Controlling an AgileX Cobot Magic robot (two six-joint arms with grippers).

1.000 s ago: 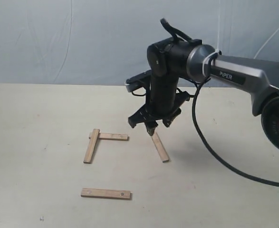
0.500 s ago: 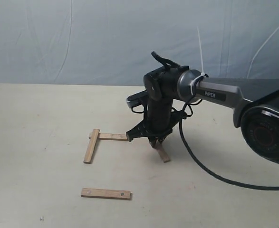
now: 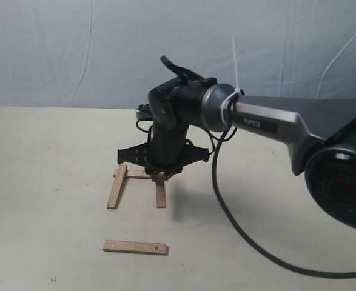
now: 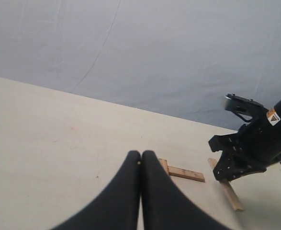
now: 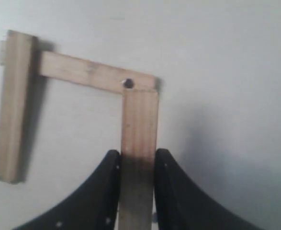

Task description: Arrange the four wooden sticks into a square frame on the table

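Observation:
On the pale table, one wooden stick and a second stick form an L. My right gripper reaches across and is shut on a third stick. In the right wrist view this held stick butts against the holed end of the crosswise stick, parallel to the far side stick. The three make a U. My right gripper pinches it between both fingers. A fourth stick lies alone nearer the front. My left gripper is shut and empty, off the exterior view.
A wrinkled blue-grey backdrop sheet hangs behind the table. The right arm's black cable loops over the table right of the sticks. In the left wrist view the right gripper stands over the sticks.
The right gripper has carried its stick to the left, from the table's middle to the free end of the crosswise stick, turning it parallel to the left stick.

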